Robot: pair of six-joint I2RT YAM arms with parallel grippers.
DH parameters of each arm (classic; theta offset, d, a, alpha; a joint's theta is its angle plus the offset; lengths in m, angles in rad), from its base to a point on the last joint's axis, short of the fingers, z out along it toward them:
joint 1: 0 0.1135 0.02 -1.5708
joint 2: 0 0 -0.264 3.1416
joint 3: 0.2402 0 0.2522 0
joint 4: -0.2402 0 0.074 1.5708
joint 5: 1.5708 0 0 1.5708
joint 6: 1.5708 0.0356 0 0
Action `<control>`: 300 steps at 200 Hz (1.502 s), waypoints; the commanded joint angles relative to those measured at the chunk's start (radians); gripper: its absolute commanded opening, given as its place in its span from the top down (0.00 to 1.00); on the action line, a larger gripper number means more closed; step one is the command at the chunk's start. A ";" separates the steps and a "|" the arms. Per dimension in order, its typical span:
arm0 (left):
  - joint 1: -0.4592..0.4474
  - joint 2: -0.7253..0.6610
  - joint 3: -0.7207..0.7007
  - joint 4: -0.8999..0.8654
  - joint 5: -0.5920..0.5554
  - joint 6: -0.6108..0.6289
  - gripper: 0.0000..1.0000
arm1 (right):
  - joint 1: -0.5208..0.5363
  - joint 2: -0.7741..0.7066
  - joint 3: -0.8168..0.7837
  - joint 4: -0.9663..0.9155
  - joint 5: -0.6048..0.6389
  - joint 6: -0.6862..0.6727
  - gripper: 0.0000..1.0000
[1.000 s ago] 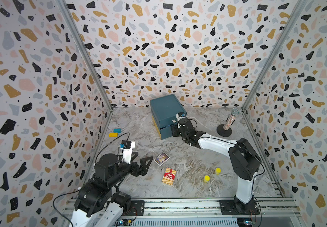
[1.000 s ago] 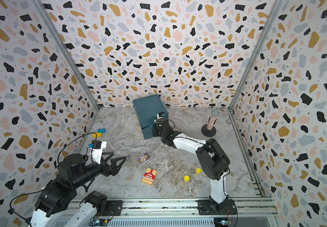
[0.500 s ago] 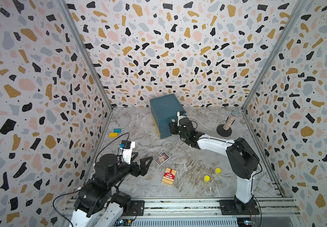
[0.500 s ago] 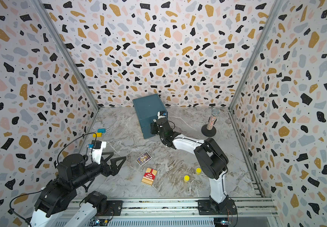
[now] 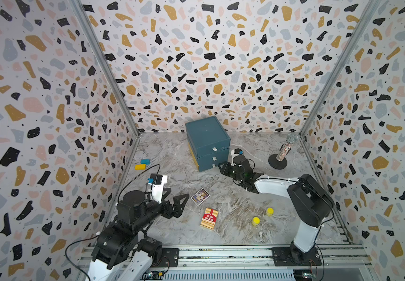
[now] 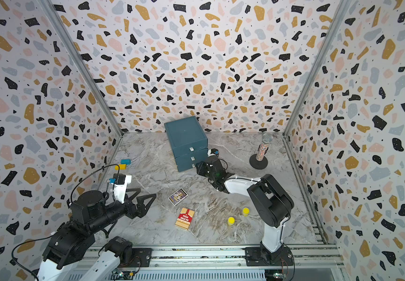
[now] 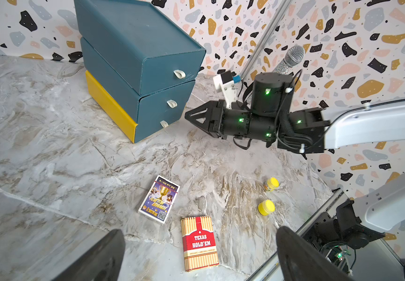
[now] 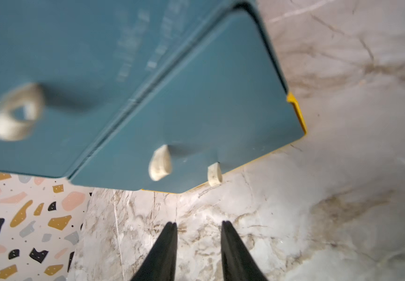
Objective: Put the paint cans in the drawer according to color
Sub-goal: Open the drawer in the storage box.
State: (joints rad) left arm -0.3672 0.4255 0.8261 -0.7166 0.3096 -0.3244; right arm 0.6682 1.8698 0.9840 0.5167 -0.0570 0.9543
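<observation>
The drawer (image 5: 207,143) (image 6: 186,143) is a dark teal box at the back of the table, with a yellow strip on one side. All three of its drawers are pushed in. My right gripper (image 8: 197,223) (image 5: 221,167) hovers low over the table, just in front of the lowest pull tab (image 8: 214,174). It is open by a narrow gap and holds nothing. Two yellow-lidded paint cans (image 5: 255,221) (image 5: 269,211) stand at the front right, also in the left wrist view (image 7: 266,207) (image 7: 271,183). My left gripper (image 5: 178,194) (image 7: 199,231) is wide open and empty at the front left.
A red-striped card box (image 5: 209,217) and a purple card box (image 5: 200,196) lie near the table's middle front. A microphone on a round stand (image 5: 280,155) is at the back right. Flat blue (image 5: 145,161) and yellow (image 5: 140,167) blocks lie by the left wall.
My right gripper has drawn back a little from the drawer's front and dropped lower towards the table. The left arm has not moved.
</observation>
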 commanded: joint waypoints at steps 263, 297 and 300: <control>0.005 -0.011 -0.008 0.040 0.003 0.018 0.00 | 0.018 0.324 0.187 0.316 -0.015 0.440 0.85; 0.004 -0.012 -0.008 0.041 0.004 0.018 0.00 | 0.016 0.316 0.175 0.299 -0.001 0.435 0.90; 0.006 -0.010 -0.008 0.040 0.005 0.018 0.00 | 0.016 0.315 0.173 0.301 0.000 0.434 0.91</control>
State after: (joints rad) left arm -0.3664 0.4244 0.8261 -0.7166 0.3096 -0.3244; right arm 0.6823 2.1925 1.1423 0.8158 -0.0784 1.3918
